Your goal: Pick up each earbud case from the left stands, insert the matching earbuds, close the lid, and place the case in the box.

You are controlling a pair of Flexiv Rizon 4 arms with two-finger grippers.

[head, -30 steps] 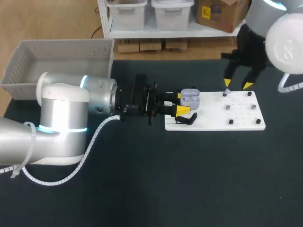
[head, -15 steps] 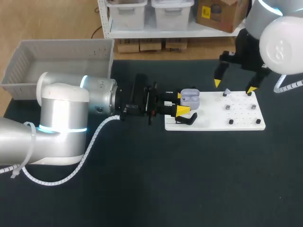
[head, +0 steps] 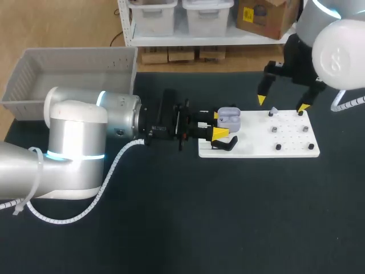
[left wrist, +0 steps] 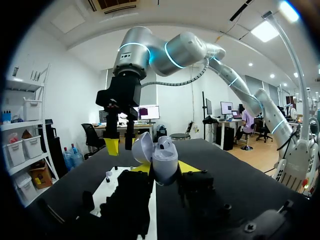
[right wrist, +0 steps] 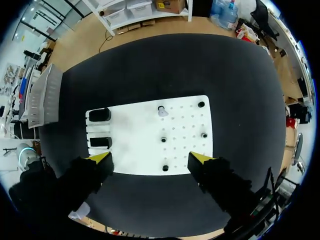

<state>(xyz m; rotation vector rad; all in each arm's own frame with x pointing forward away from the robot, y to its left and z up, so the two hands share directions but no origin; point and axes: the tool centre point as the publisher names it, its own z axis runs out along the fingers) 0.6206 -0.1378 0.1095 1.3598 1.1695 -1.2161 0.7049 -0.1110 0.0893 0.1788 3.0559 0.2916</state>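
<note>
Both arms wear smooth silver-grey shells built of fat cylindrical links. The left arm (head: 74,148), at eight to nine o'clock in the head view, has glowing cyan rings (head: 74,155) at its joints and a white spiral-wrapped cable (head: 108,177) along its five-o'clock side. Its wrist is black and boxy, and the left gripper (head: 218,125) has yellow tips. The right arm (head: 336,45), at one o'clock, bears a faint grey mark on its round cap and a white coiled cable (head: 349,105). The black right gripper (head: 282,103) has yellow fingertips.
</note>
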